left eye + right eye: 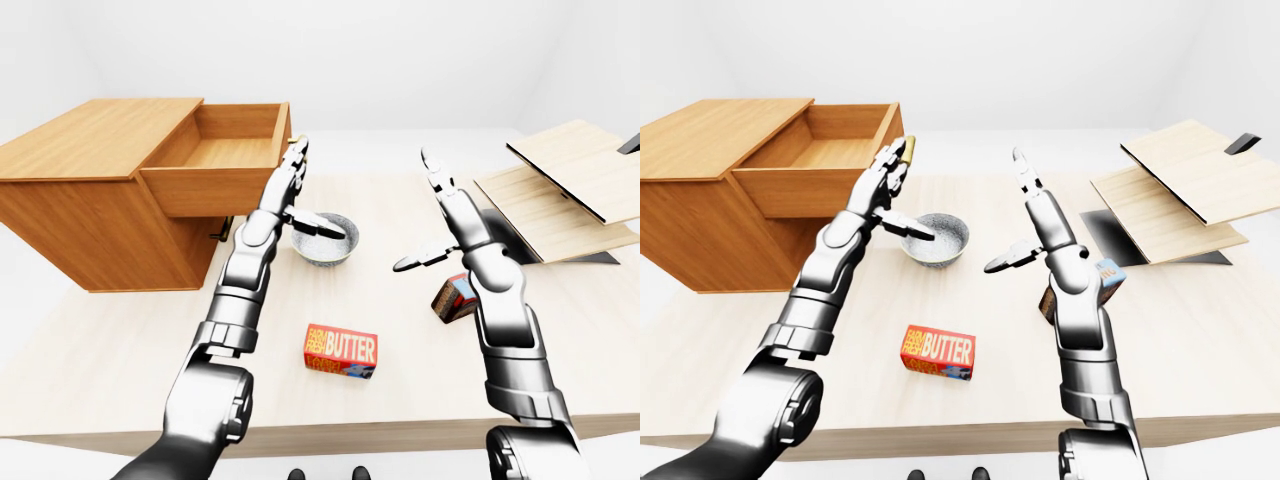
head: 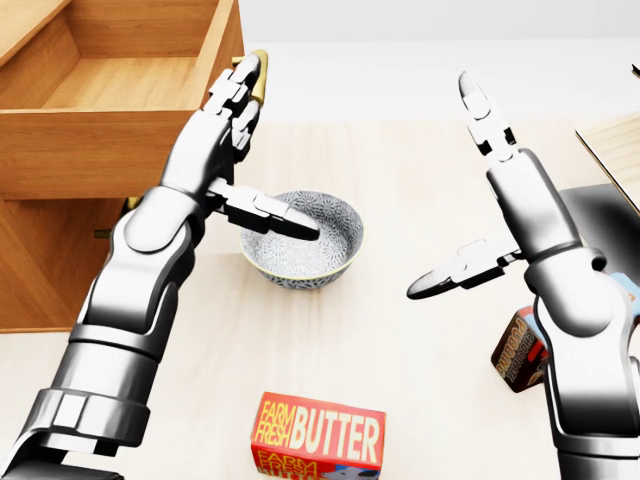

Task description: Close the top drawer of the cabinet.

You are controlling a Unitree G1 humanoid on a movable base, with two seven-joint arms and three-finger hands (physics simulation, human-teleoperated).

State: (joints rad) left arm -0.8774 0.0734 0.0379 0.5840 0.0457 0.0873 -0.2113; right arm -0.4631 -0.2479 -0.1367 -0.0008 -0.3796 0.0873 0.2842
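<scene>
- The top drawer (image 1: 215, 165) of the cabinet (image 1: 95, 190) was seen pulled well out, at the upper left of the left-eye view, above the table (image 1: 120, 350).
- The left hand (image 2: 232, 110) was held open, fingers straight, flat beside the drawer's front panel and close to its brass handle (image 1: 908, 148); whether contact was made could not be told.
- The right hand (image 2: 480, 200) was raised open and empty, well apart from the drawer.
- A glancing push was judged likely to slide the fingers off the panel edge, leaving the drawer partly open.
- The bowl (image 2: 305, 240), just beneath the left thumb, was judged at risk of being knocked if the wrist dropped.
</scene>
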